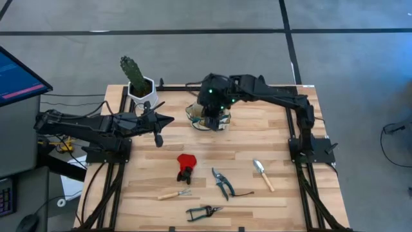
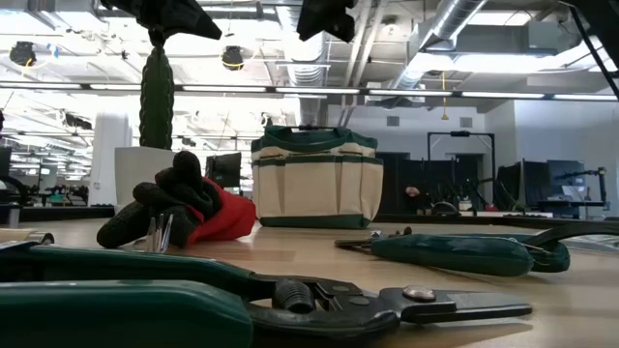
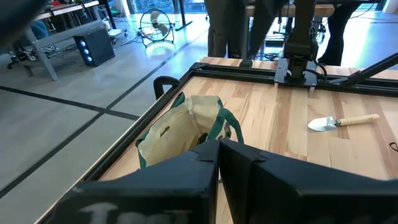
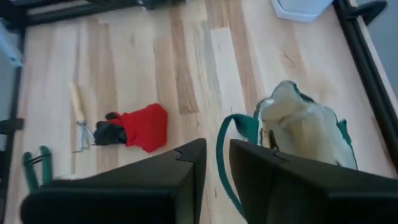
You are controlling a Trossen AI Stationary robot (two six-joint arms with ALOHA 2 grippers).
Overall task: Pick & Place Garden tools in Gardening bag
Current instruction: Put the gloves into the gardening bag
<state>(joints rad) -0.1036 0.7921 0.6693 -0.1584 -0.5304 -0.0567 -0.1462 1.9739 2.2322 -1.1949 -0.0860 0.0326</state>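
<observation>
Right end effector empty, slightly parted above gardening bag; clear strap before fetching trowel. Left end effector shut.

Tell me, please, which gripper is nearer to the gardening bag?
The right gripper: it hangs directly above the gardening bag, over its open top. The left gripper sits off to the bag's side, near the white pot, with bare table between.

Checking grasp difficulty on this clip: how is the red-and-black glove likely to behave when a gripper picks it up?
The red-and-black glove lies crumpled in a soft heap, so it probably flops and sags. It looks like fabric, likely light and unlikely to roll. Its limp black fingers may dangle and could snag the gardening bag rim.
</observation>
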